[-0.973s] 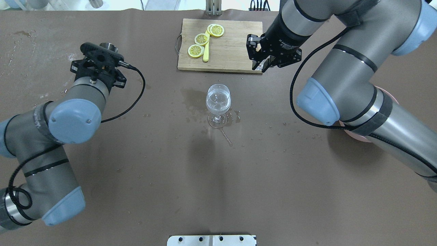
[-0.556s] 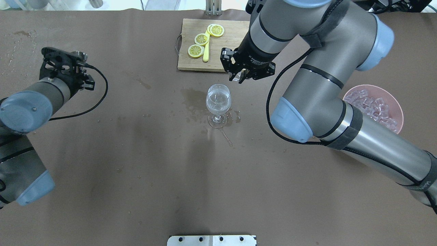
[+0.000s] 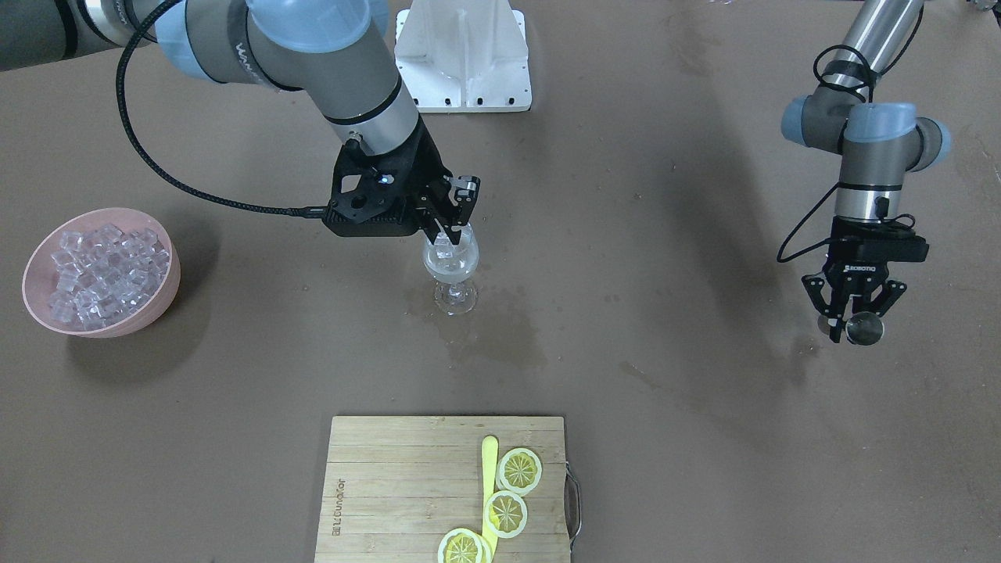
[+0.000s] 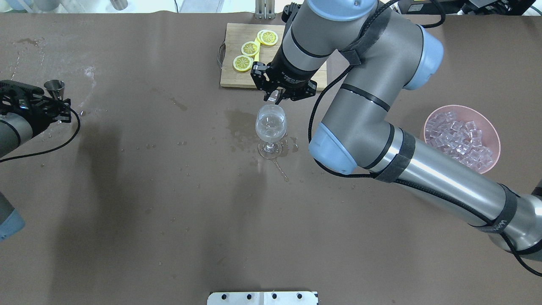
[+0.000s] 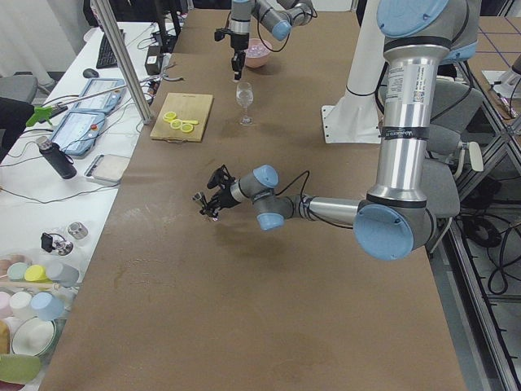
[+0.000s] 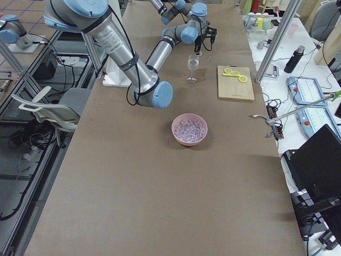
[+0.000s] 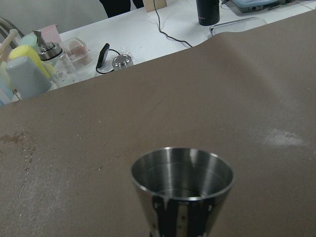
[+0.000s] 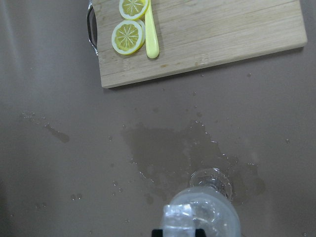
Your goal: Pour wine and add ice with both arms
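Right gripper [image 3: 451, 231], on the front camera, has its fingers pinched on one ice cube [image 3: 444, 250] right at the mouth of the wine glass [image 3: 461, 262]. That glass stands on a wet patch of the table [image 3: 626, 391] with a little wine [image 3: 447, 274] in it. I see the rest of the ice [image 3: 98, 270] heaped in a pink bowl [image 3: 117, 327], well apart on that arm's side. My left gripper [image 3: 852, 320], far from the glass, is clamped on a small steel measuring cup [image 3: 865, 329].

Overhead, the cube shows between the right fingers, close over the glass and near a cutting board [image 4: 237, 78] carrying lemon slices [image 4: 250, 48].

Both side cameras are too distant for me to judge either grip.

Through the left wrist camera the cup stands upright; I cannot tell whether it holds liquid.

From the right wrist camera I look down past the cube onto the glass.
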Available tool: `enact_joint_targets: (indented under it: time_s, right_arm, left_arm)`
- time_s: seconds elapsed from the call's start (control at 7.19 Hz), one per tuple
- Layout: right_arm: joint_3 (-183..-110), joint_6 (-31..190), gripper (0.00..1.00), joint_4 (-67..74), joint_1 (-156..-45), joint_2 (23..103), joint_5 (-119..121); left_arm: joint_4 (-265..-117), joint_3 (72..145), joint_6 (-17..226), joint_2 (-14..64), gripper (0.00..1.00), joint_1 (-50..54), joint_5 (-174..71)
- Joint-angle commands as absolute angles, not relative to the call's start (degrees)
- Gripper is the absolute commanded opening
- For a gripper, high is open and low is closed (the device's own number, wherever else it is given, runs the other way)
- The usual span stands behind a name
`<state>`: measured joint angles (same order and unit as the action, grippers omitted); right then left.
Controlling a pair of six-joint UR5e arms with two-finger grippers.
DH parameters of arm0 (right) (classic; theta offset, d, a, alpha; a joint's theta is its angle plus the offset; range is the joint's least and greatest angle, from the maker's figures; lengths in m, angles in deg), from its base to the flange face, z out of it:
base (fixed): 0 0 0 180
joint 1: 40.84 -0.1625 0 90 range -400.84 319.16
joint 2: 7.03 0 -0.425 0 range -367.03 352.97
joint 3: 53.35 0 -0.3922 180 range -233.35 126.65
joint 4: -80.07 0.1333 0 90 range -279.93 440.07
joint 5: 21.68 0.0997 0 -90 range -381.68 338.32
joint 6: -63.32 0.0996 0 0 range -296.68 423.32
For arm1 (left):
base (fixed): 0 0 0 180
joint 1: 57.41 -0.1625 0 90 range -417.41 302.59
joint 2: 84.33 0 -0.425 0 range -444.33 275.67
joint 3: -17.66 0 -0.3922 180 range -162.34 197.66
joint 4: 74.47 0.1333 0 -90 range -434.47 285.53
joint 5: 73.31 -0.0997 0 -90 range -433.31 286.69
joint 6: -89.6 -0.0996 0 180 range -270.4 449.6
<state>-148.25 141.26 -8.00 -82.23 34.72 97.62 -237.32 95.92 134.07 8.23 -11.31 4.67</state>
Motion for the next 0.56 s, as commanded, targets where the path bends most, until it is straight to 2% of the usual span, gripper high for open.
enact_joint_targets:
  time_s: [0.0,0.14,0.42]
  right_arm:
    - [-147.92,141.71,0.21,-6.69,-80.49,34.98,96.10]
    - [-148.44,142.59,0.21,-6.33,-80.40,35.15,96.01]
    - [-149.14,142.77,0.21,-6.33,-80.31,35.51,96.01]
  left_arm:
    - [-243.92,92.10,134.25,8.05,0.00,-8.20,6.32]
    - [-246.62,90.89,134.60,8.04,0.00,-7.85,6.15]
    - [-255.83,83.79,134.52,7.87,0.00,-7.93,3.53]
